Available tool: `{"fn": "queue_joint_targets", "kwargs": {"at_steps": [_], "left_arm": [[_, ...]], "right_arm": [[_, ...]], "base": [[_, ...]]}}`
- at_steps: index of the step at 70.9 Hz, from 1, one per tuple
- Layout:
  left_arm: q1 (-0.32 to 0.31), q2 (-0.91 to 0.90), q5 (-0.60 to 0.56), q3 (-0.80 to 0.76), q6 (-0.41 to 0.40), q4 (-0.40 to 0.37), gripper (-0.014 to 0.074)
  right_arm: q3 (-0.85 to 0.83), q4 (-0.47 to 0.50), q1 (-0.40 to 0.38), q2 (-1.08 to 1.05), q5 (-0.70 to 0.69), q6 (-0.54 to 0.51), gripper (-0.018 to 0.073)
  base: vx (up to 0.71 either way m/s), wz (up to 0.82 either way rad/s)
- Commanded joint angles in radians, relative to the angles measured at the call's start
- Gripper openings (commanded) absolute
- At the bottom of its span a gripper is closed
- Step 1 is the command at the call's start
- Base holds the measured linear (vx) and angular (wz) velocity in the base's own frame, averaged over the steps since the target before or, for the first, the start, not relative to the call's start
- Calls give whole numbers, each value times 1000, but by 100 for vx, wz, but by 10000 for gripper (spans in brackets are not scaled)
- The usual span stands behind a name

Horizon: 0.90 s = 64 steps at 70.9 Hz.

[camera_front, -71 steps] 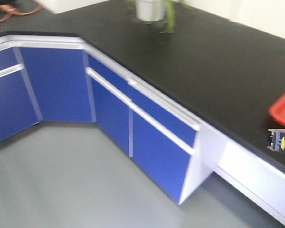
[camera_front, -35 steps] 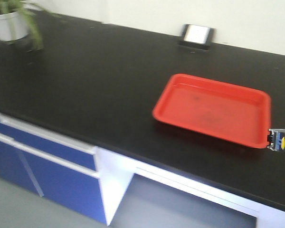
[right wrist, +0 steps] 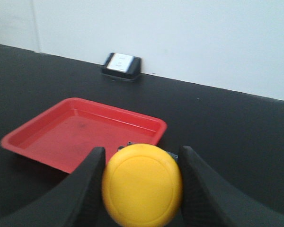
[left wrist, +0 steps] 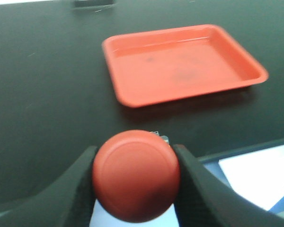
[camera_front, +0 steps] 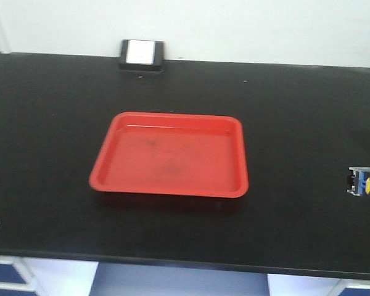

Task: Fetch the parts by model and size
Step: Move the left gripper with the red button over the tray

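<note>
Robot has swung round: red tray [camera_front: 169, 157] now at twelve o'clock. Left gripper [left wrist: 136, 157] grips the red switch [left wrist: 135, 177], right gripper [right wrist: 141, 158] the yellow switch [right wrist: 142, 189]; drop-off looks next.

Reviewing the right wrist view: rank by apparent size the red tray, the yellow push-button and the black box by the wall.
1. Red tray: largest.
2. Yellow push-button: close behind, but it sits right at the camera, so its true size is unsure.
3. Black box: smallest, and farthest away.

Left end effector [left wrist: 136, 156]: clamping red switch [left wrist: 136, 182]. Right end effector [right wrist: 141, 158]: yellow switch [right wrist: 142, 189].
</note>
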Motion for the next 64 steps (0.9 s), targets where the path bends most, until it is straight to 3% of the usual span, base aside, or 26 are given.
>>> {"fn": "queue_joint_targets", "kwargs": {"at_steps": [1,23,64], "left_arm": [[1,16,-75,-27,-1,-9,-7],[1,16,-75,-27,-1,-9,-7],[1,16,-75,-27,-1,-9,-7]], "right_arm": [[-27,-17,-1,9,-81,-12,-2],[-27,-17,-1,9,-81,-12,-2],[-27,-17,-1,9,-81,-12,-2]], "base": [[13,-49],[9,-29],[8,0]]}}
